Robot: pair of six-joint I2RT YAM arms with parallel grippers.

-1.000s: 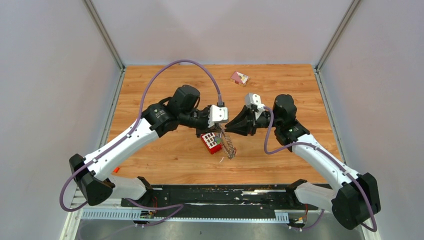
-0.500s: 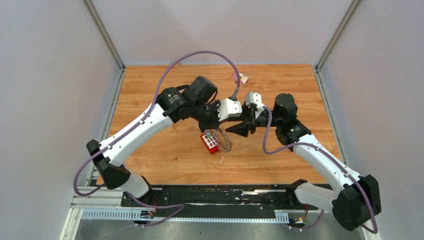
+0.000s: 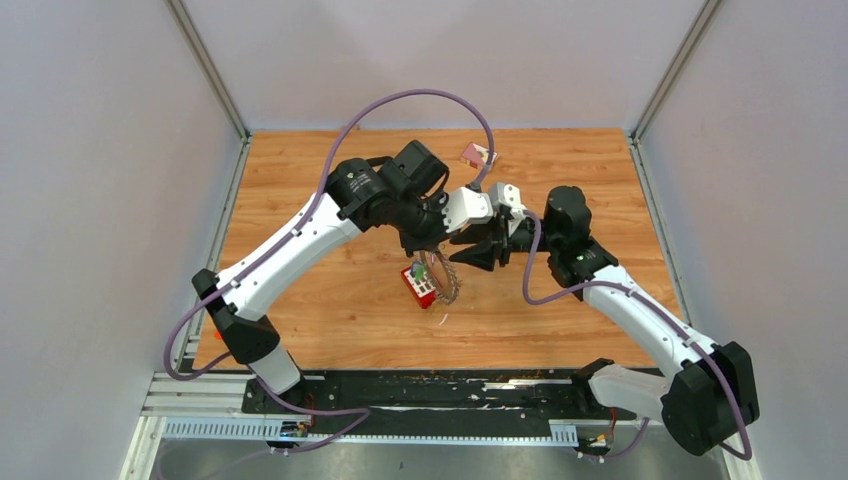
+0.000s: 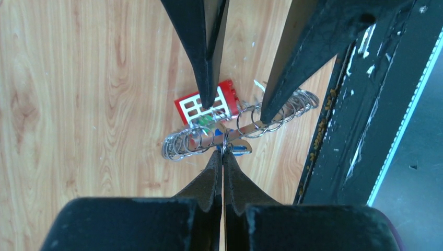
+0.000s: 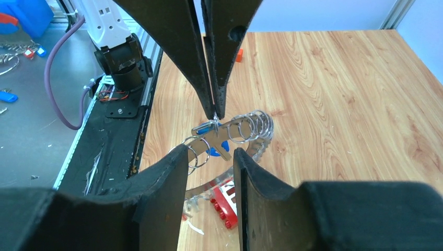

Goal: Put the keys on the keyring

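The left arm (image 3: 300, 233) has swung toward 12 o'clock, bringing the keyring (image 4: 180, 142) from 4 to 3 o'clock of the red brick (image 4: 229, 100). The left gripper (image 4: 222, 157) pinches tight the loop of a blue-tagged key (image 4: 237, 150); the right gripper (image 5: 210, 151) is half open, holding nothing.

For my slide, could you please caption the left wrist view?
Left fingers shut on the keyring over a red brick, open right fingers facing them.

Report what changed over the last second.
The left arm reached farther out and rightward, its shut left gripper keeping the keyring pinched and tilting it. The right gripper opened partway. The red brick stayed put.
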